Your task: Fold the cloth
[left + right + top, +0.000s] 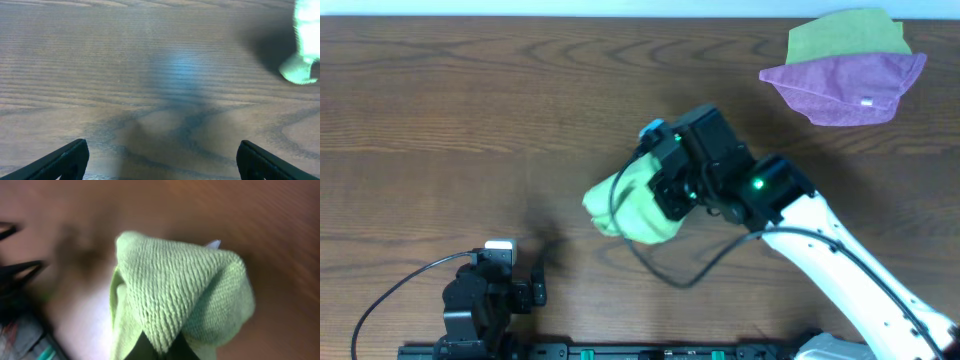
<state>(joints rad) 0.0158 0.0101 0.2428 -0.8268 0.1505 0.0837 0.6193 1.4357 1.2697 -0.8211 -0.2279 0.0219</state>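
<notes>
The cloth (625, 205) is held bunched at mid-bench (440, 120), clamped in the right gripper (160, 352); the left gripper (162, 165) is spread, empty. No fold is made yet (flattening likely comes first).

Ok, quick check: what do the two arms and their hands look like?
The right arm is a white tube ending in black joint housings with a lit green light; a thin black cable loops off its boxy black right hand. The left arm is all black, with a small white block on top and a looping black cable. The left hand has two black wedge-shaped fingers.
</notes>
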